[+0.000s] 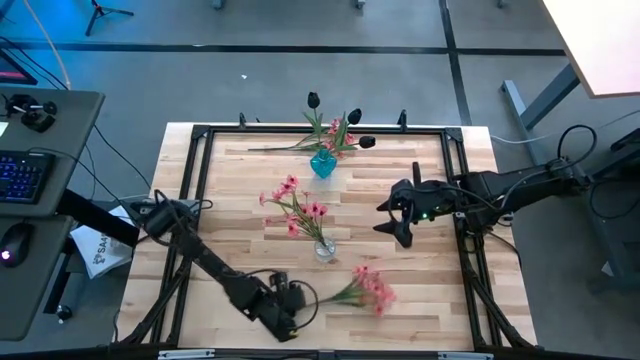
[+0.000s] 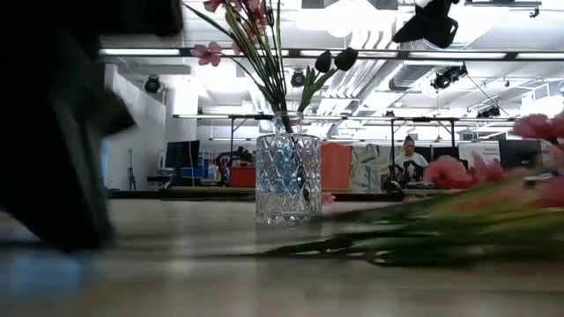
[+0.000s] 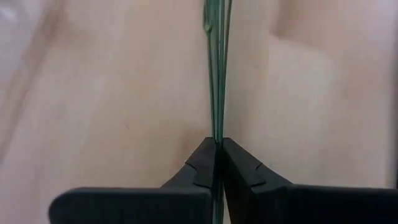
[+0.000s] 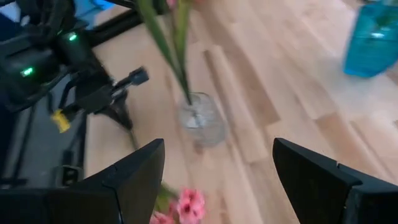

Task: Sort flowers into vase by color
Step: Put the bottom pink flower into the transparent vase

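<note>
My left gripper (image 1: pixel 300 305) is low near the table's near edge, shut on the stem end of a pink spray (image 1: pixel 366 290) whose blossoms point toward the right. The spray also shows in the low view (image 2: pixel 480 207). A clear glass vase (image 1: pixel 325 248) stands mid-table and holds pink flowers (image 1: pixel 295 205). A blue vase (image 1: pixel 322 162) near the far edge holds black buds (image 1: pixel 354 117) and some pink blossoms. My right gripper (image 1: pixel 395 215) hovers open, right of the clear vase (image 4: pixel 202 121), touching nothing. My left gripper pinches the thin green stems (image 3: pixel 216 134) of the pink spray between its two fingers (image 3: pixel 239 165), near the stems' free end. The fingers point steeply down, coming from the table's left. The spray stretches away toward the right, with its blossom end (image 1: pixel 372 292) low over the table.
A black frame rail (image 1: pixel 330 128) runs around the wooden tabletop. A green stem (image 1: pixel 280 147) lies by the far edge, left of the blue vase. Bare wood lies between the clear vase and the spray. A keyboard (image 1: pixel 22 175) sits on a side desk at left. A person (image 2: pixel 408 163) is far behind.
</note>
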Robot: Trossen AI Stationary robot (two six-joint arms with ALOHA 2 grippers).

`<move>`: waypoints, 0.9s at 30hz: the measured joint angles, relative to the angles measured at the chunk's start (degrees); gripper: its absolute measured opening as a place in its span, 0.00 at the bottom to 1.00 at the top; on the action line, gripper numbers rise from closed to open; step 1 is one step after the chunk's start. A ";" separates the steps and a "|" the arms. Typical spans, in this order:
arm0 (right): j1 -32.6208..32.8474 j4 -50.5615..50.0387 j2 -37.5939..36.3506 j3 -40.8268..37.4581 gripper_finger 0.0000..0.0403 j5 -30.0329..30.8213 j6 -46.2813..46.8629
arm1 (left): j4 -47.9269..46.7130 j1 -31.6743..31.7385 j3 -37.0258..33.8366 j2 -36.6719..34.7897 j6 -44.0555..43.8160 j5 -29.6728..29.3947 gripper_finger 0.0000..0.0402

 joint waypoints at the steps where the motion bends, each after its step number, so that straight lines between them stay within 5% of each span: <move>1: 0.02 0.68 0.01 0.00 0.73 -0.98 -0.04 | -0.26 -0.52 -0.06 -1.30 1.31 -0.06 0.01; 9: -0.09 12.95 -3.71 -0.02 0.73 -5.78 -0.08 | -11.08 -5.44 0.17 -15.29 3.73 -1.03 0.00; 16: 1.28 18.85 -9.03 -0.01 0.73 -5.97 2.99 | -10.80 -12.19 0.37 -27.87 3.77 -15.80 0.00; 23: 6.17 21.15 -7.06 -0.02 0.73 -5.98 6.05 | 2.57 -13.81 0.41 -32.79 17.34 -39.78 0.00; 27: 8.03 32.32 -1.18 -0.02 0.73 -5.65 5.67 | 16.95 -9.38 0.41 -32.76 29.92 -40.16 0.00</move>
